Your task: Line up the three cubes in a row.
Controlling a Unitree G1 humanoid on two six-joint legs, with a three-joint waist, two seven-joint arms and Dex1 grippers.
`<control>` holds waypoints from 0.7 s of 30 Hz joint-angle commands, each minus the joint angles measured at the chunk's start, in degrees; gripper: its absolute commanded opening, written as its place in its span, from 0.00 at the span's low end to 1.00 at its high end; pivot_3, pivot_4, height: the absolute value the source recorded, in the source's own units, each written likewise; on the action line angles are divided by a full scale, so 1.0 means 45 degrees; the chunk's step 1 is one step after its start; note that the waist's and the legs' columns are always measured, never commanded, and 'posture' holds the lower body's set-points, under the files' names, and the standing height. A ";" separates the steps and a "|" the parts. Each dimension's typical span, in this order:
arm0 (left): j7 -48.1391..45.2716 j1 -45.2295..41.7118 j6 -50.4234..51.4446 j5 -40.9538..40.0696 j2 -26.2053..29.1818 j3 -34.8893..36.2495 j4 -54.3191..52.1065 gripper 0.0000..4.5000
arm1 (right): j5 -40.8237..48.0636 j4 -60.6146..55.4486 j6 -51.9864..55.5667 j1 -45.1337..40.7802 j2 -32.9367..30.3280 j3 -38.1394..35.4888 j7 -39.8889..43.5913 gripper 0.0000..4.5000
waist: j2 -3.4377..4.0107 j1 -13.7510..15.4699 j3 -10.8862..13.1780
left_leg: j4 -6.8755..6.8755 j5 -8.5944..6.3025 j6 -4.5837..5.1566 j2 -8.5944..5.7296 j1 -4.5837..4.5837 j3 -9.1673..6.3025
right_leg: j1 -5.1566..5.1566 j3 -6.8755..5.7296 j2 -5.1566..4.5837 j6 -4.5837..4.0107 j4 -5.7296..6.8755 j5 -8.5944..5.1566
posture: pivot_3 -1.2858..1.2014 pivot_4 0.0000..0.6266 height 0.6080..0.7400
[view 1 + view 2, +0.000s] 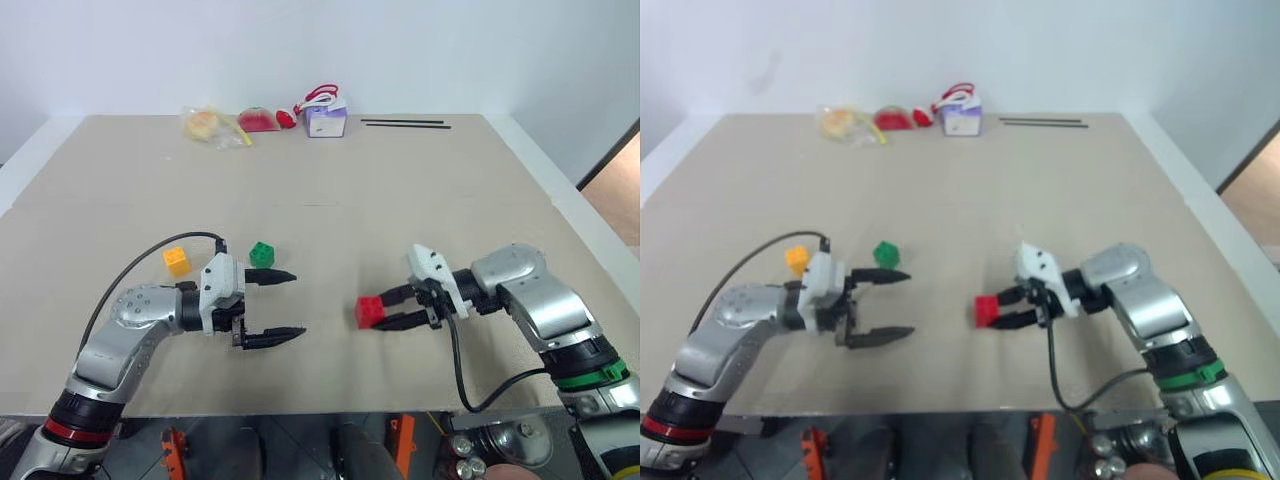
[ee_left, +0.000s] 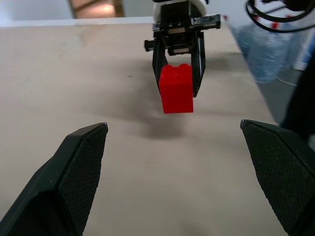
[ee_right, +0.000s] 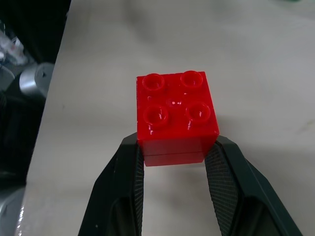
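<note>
The red cube (image 1: 370, 312) hangs just above the table, pinched between the fingers of my right gripper (image 1: 392, 308), which is shut on it; its studded top (image 3: 174, 103) faces the right wrist camera. My left gripper (image 1: 285, 305) stands open with nothing between its fingers, pointing toward the red cube (image 2: 176, 89) across a gap of bare table. The green cube (image 1: 262, 254) sits on the table just beyond the left gripper's far finger. Left of it, the orange-yellow cube (image 1: 177, 260) rests behind the left wrist.
At the table's far edge lie a purple-and-white box with a red handle (image 1: 325, 115), a red item (image 1: 260, 120), a yellowish bag (image 1: 205, 125) and two thin black rods (image 1: 405, 124). The beige table (image 1: 330, 190) has white borders at its sides.
</note>
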 commanded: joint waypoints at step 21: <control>0.0909 0.0420 0.0163 -0.0156 -0.0515 0.0174 -0.1057 1.00 | 0.0261 0.0054 -0.0729 0.0101 -0.0036 -0.0429 -0.0425 0.82 | -0.0003 -0.0012 0.0002 | -0.0003 0.0001 0.0001 0.0007 0.0005 0.0000 | -0.0002 0.0003 0.0007 -0.0002 0.0001 0.0009 | 0.52 0.24 1.00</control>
